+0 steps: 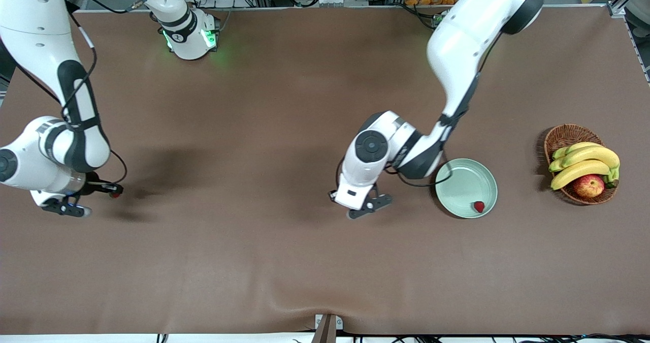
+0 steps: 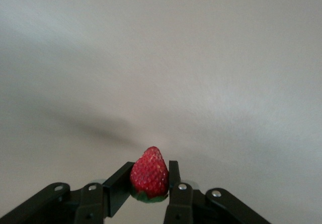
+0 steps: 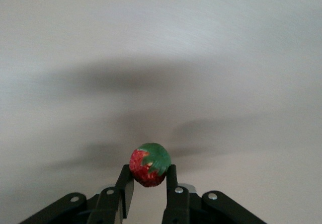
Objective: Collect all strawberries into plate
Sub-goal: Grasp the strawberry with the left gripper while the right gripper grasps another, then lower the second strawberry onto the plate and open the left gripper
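Left claw pinches a strawberry over the counter beside the plate, which holds one berry. Right claw pinches another strawberry at the right arm's end

We look down across the table toward the bases; our wrist cameras sit close over that cloth.

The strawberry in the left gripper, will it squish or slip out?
Probably not squishing: the strawberry keeps its plump shape between the left gripper's fingers. It could slip, since only its lower sides are pinched. Set down, its rounded body might roll.
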Tool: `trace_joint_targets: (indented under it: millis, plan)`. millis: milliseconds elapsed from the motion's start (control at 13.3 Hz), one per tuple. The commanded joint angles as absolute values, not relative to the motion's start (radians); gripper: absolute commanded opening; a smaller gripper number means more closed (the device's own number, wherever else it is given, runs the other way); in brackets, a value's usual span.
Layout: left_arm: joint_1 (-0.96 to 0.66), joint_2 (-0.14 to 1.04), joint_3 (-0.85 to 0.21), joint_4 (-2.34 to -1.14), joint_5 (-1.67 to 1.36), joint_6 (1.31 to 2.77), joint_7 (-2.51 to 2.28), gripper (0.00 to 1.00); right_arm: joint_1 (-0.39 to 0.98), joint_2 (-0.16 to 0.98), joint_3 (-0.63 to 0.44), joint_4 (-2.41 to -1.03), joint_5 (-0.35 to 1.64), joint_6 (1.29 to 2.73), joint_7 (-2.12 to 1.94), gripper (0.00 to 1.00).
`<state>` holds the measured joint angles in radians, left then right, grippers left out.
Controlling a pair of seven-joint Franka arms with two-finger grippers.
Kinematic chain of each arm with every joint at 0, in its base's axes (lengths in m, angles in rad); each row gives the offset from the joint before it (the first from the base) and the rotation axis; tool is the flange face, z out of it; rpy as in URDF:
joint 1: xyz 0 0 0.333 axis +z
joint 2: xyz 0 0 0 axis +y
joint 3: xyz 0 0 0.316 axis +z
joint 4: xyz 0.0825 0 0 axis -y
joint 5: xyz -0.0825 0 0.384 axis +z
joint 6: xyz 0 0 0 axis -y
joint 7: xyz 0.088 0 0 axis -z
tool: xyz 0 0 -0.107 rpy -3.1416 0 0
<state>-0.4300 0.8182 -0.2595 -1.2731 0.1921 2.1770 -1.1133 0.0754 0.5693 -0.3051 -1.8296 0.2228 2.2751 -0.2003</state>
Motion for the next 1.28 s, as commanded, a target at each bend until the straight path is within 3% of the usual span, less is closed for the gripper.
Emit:
trace_joint_targets:
  millis: [0, 226, 527, 903, 978, 1053, 1128, 1204]
  plan:
    - [-0.362, 0.688, -0.265, -1.324, 0.183, 2.031, -1.007, 0.0, 0.113, 0.538, -0.24, -1.815, 0.244, 2.267, -0.216, 0.0]
    - [-0.243, 0.611, -0.265, -1.409, 0.179, 1.936, -0.8, 0.0, 0.143, 0.54, -0.16, -1.793, 0.245, 2.267, -0.212, 0.0]
    - [-0.059, 0.552, -0.264, -1.609, 0.19, 1.94, -0.544, 0.0, 0.222, 0.545, -0.046, -1.744, 0.244, 2.275, 0.022, 0.0]
    - [0.084, 0.542, -0.264, -1.811, 0.196, 2.107, -0.41, 0.0, 0.428, 0.569, -0.046, -1.683, 0.244, 2.281, 0.332, 0.0]
    - [0.09, 0.545, -0.264, -1.833, 0.196, 2.146, -0.41, 0.06, 0.458, 0.58, -0.046, -1.663, 0.244, 2.281, 0.388, 0.0]
    - [0.092, 0.552, -0.262, -1.839, 0.196, 2.17, -0.41, 0.2, 0.491, 0.6, -0.046, -1.637, 0.244, 2.281, 0.438, 0.0]
    - [0.091, 0.563, -0.261, -1.841, 0.196, 2.187, -0.41, 0.43, 0.526, 0.626, -0.046, -1.611, 0.242, 2.281, 0.477, 0.0]
    - [0.092, 0.566, -0.262, -1.841, 0.196, 2.198, -0.41, 0.94, 0.573, 0.655, -0.048, -1.579, 0.239, 2.283, 0.53, 0.0]
